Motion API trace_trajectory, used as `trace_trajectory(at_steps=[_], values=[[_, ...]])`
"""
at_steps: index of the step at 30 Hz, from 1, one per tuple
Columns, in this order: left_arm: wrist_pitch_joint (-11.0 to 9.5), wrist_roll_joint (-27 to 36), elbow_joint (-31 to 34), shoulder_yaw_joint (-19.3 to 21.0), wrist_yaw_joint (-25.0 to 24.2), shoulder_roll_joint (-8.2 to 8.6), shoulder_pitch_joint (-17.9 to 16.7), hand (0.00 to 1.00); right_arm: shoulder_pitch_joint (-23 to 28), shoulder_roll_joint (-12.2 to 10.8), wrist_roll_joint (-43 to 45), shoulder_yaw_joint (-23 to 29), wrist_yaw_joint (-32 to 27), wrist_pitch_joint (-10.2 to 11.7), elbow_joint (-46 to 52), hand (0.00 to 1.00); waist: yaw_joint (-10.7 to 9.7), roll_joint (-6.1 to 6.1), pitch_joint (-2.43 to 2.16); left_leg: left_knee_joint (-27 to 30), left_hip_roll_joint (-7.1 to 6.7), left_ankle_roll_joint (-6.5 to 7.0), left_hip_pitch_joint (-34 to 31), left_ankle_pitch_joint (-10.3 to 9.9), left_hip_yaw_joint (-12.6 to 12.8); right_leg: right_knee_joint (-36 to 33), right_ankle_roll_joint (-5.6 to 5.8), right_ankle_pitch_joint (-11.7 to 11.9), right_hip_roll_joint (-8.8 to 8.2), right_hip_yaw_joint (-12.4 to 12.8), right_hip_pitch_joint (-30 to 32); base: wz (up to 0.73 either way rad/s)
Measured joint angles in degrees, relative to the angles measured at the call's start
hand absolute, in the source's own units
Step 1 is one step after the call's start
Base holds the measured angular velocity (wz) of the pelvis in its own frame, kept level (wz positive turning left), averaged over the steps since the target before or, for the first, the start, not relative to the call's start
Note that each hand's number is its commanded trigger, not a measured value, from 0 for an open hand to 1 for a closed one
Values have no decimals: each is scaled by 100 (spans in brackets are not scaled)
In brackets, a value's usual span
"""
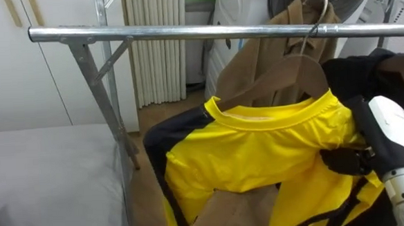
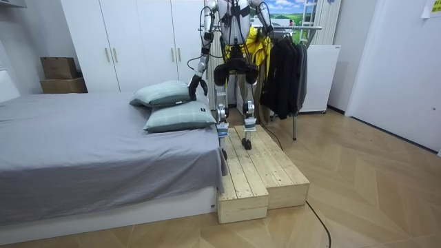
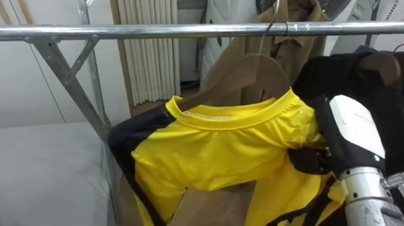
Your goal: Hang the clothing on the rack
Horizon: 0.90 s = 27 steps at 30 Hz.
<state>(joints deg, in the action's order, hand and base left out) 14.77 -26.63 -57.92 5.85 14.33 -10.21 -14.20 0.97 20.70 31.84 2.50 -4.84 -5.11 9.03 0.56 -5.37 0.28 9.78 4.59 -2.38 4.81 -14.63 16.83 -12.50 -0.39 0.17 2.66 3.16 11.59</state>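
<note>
A yellow shirt [image 1: 259,151] with dark side panels hangs on a wooden hanger [image 1: 283,74]. The hanger's wire hook reaches up to the metal rail [image 1: 184,32] of the clothes rack. My right hand [image 1: 346,162] comes in from the lower right, its dark fingers curled into the cloth at the shirt's right shoulder. My left hand [image 2: 195,87] hangs low at my side above the pillows in the room view. There I stand on a wooden platform [image 2: 265,172] facing the rack.
A tan coat [image 1: 268,47] hangs behind the shirt and dark clothes [image 1: 366,70] hang right of it on the same rail. The rack's slanted brace [image 1: 97,91] stands at the left. The grey bed [image 1: 46,183] lies at my lower left, with two pillows [image 2: 176,114].
</note>
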Motion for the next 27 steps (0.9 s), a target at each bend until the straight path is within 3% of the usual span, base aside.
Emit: trace_trajectory(at_steps=[14, 20, 27], values=[[-164, 14, 0, -159, 161, -4, 0, 0, -308, 1, 15, -133, 282, -6, 0, 100, 154, 13, 28, -19, 12, -10, -16, 6, -117, 81, -17, 4, 1, -69, -53, 3], [-281, 10, 0, -157, 160, -11, 57, 0, -569, 1, -125, -186, 392, -5, -11, 100, 311, 9, 31, -14, 18, -11, -13, 20, -195, 95, -19, 2, -31, -179, -91, 6], [-411, 5, 41, -156, 161, -29, 85, 0, -844, 1, -452, -315, 542, 10, -49, 100, 462, -31, 81, -16, 14, -13, -10, 30, -271, 136, -20, -6, -50, -243, -145, 5]])
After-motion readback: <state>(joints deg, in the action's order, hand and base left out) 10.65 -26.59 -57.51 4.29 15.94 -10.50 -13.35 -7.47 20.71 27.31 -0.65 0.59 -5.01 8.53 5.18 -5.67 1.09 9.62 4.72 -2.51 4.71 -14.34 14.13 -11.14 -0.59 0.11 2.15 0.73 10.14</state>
